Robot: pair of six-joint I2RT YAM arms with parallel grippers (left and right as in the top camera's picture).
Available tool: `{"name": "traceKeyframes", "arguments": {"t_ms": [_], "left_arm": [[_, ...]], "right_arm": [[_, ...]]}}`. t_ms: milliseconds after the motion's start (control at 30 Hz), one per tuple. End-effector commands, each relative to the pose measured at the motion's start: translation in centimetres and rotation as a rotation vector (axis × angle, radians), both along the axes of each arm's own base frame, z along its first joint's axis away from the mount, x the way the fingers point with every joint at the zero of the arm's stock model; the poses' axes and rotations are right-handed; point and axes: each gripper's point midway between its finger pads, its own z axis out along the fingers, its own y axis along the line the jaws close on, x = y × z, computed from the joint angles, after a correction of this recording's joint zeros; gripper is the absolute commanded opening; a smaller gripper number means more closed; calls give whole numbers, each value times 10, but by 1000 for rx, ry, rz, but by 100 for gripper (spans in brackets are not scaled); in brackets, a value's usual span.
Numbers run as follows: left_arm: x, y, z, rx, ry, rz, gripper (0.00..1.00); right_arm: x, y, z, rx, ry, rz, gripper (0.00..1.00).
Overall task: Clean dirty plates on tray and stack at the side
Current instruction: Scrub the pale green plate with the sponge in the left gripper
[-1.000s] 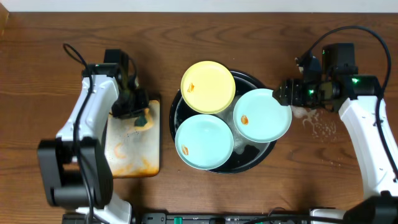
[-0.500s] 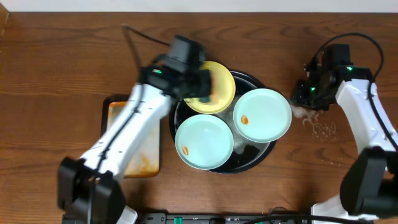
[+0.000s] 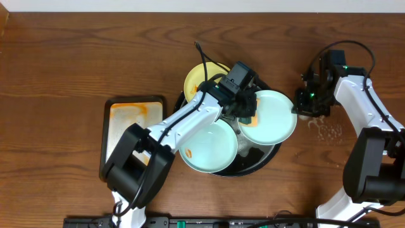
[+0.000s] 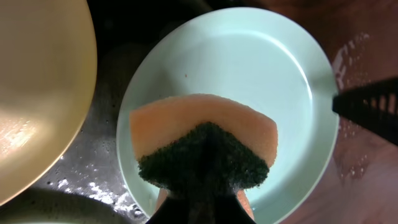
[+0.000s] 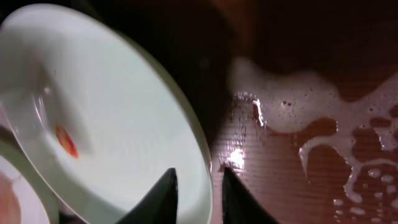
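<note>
Sponge (image 4: 205,140) gripped by left pincer (image 4: 202,199) over mint plate (image 4: 249,68) (right pincer (image 5: 198,177) parted, straddling its rim).

Overhead camera: fixed, far, looking straight down on the whole table (image 3: 57,57). My left wrist camera: close, facing down past the sponge (image 4: 205,146) onto the mint plate (image 4: 249,68). My right wrist camera: closer still, at that plate's rim. All three views share that plate.
</note>
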Motion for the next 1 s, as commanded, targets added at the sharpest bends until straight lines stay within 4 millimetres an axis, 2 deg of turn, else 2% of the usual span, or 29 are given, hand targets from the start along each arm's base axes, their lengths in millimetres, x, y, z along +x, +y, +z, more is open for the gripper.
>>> {"name": "traceKeyframes", "arguments": {"t_ms": [0,200,267,467,700,867,967], "left_arm": [[4,-1,-1,-11,9,28,7],[6,-5,3,-36,5,28,7],[6,-8,4,-50,8,28,8],[8,-13,1,-59,-2,24,8],[-13,-34,-20,-85,94,7,7],[-14,-31,-41,-50,125,20,8],[-10,-22,-62,18,118,44,8]], "right_arm": [[-4,4,-4,-14,7,60,25],[-6,5,-20,-10,-15,66,22],[-5,13,-23,32,-38,98,20],[-2,13,-24,36,-50,80,13],[-2,13,-24,36,-46,78,7],[-2,13,-24,34,-42,55,5],[-2,13,-24,35,-43,55,3]]}}
